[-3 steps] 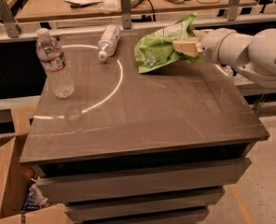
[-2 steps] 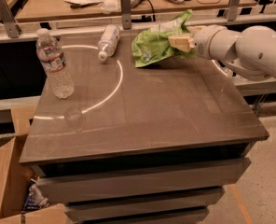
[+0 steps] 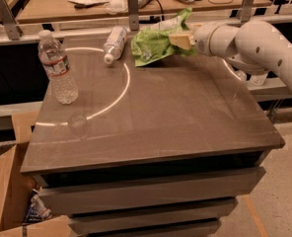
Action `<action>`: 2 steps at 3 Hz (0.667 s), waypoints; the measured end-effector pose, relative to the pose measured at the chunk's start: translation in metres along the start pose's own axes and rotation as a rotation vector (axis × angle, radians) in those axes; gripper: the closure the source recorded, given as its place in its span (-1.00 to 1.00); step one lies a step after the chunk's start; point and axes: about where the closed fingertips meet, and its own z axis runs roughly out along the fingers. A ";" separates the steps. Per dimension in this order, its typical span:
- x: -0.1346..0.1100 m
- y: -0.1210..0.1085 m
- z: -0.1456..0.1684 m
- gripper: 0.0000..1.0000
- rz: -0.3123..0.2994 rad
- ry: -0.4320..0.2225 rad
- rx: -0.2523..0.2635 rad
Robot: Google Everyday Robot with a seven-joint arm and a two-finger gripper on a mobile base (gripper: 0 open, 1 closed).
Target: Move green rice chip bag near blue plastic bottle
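The green rice chip bag (image 3: 153,43) is a crinkly lime-green bag at the far middle of the grey table (image 3: 185,117), held just above the top. My gripper (image 3: 181,39) comes in from the right on the white arm and is shut on the bag's right end. The blue plastic bottle (image 3: 114,43) lies on its side at the far edge, cap toward me, just left of the bag with a small gap between them.
A taller clear water bottle (image 3: 58,68) with a red-and-white label stands upright at the table's left. A cardboard box (image 3: 8,201) sits on the floor at lower left. A rail with metal posts (image 3: 132,1) and a cluttered desk lie behind the table.
My gripper has carried the green bag leftward along the far edge, closer to the lying bottle. The bottles have not moved.
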 end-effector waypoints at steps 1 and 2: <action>0.000 0.004 0.012 0.63 0.003 0.022 -0.002; 0.002 0.008 0.017 0.17 0.012 0.055 0.004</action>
